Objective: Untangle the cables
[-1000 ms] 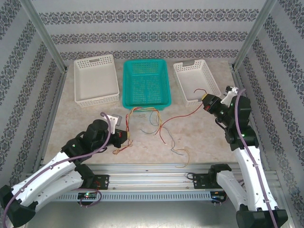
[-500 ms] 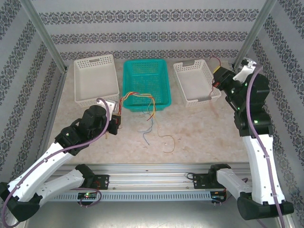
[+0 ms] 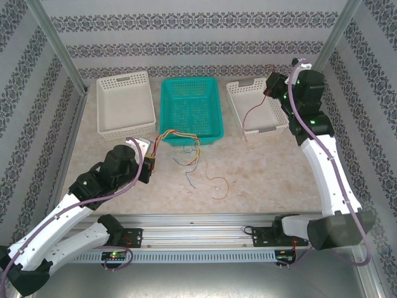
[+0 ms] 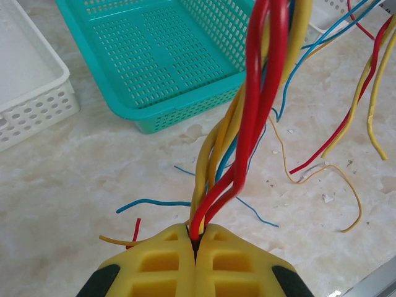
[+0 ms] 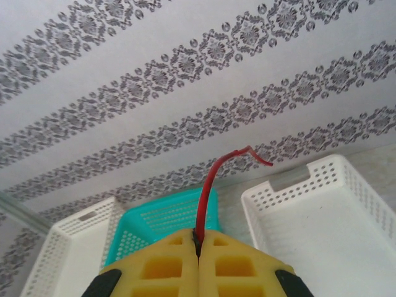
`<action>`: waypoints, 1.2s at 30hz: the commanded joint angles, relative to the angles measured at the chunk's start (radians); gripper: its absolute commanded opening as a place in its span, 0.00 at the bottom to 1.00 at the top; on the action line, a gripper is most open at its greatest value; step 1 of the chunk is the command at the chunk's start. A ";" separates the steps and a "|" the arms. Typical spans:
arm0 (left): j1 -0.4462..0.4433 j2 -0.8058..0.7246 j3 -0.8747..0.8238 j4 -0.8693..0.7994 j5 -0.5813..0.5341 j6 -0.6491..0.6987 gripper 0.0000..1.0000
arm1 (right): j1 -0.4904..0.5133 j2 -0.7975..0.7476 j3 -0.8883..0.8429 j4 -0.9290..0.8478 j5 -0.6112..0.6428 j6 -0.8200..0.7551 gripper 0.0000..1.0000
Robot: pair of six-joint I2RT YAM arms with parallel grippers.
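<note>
The right end effector (image 3: pixel 271 84), clamped on the red cable (image 3: pixel 246 115), has swung up over the right white basket (image 3: pixel 265 130); that cable now hangs free, apparently separated; the left end effector (image 3: pixel 151 162) stays pinched on the remaining cables (image 3: pixel 180 138) before the teal basket (image 3: pixel 189 108).

Lab cell: aluminium frame (image 3: pixel 60 49), patterned walls (image 3: pixel 198 37)
</note>
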 commanded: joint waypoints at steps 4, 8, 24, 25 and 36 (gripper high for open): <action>0.007 -0.030 -0.018 0.022 0.035 0.029 0.00 | 0.021 0.089 0.052 0.155 0.090 -0.133 0.00; 0.007 -0.036 -0.022 0.018 0.036 0.035 0.00 | 0.008 0.170 0.037 0.207 0.082 -0.170 0.00; 0.007 -0.038 -0.022 0.015 0.047 0.047 0.00 | -0.031 0.433 0.017 0.247 0.056 -0.190 0.00; 0.007 -0.037 -0.022 0.015 0.050 0.047 0.00 | -0.028 0.443 0.002 0.250 0.056 -0.183 0.00; 0.007 -0.036 -0.021 0.016 0.057 0.050 0.00 | 0.014 0.504 -0.164 0.254 0.193 -0.027 0.00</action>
